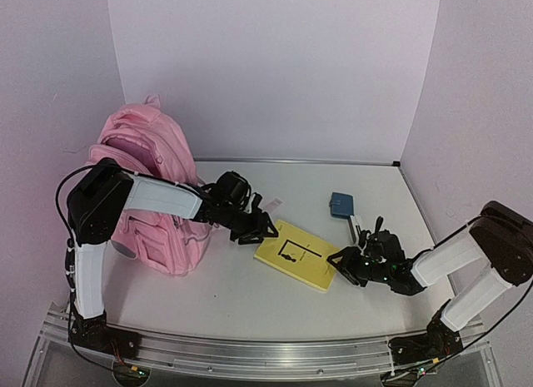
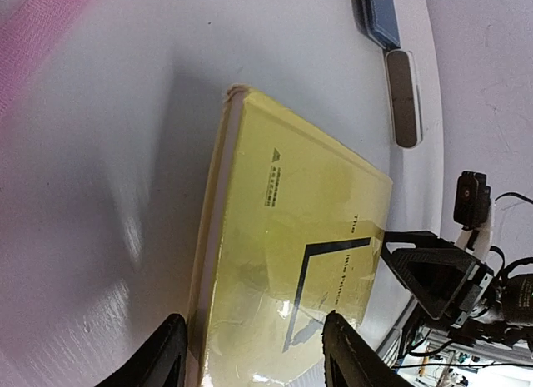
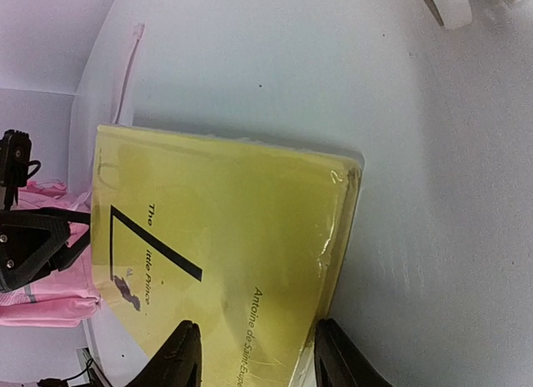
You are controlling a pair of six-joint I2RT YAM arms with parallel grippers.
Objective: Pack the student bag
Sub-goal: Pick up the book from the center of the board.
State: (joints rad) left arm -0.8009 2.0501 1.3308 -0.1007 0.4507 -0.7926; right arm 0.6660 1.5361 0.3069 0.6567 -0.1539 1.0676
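Observation:
The student bag (image 1: pixel 146 166), a pink backpack, stands at the back left of the table; its fabric shows at the edge of both wrist views (image 2: pixel 33 37) (image 3: pixel 50 295). A yellow book (image 1: pixel 298 254) lies flat mid-table, cover up. My left gripper (image 1: pixel 265 230) is low at the book's left corner. In the left wrist view its jaws (image 2: pixel 258 358) stand apart, one finger beside the spine, the other over the cover (image 2: pixel 291 220). My right gripper (image 1: pixel 340 260) is at the opposite corner. Its jaws (image 3: pixel 260 358) are also apart, one finger over the cover (image 3: pixel 225 229), one just off the book's edge.
A small blue case (image 1: pixel 341 205) (image 2: pixel 379 12) and a white-and-grey oblong object (image 1: pixel 356 229) (image 2: pixel 405 96) lie behind the book's right end. A thin pale pink strip (image 3: pixel 125 62) lies near the book's far corner. White walls close in the back and sides.

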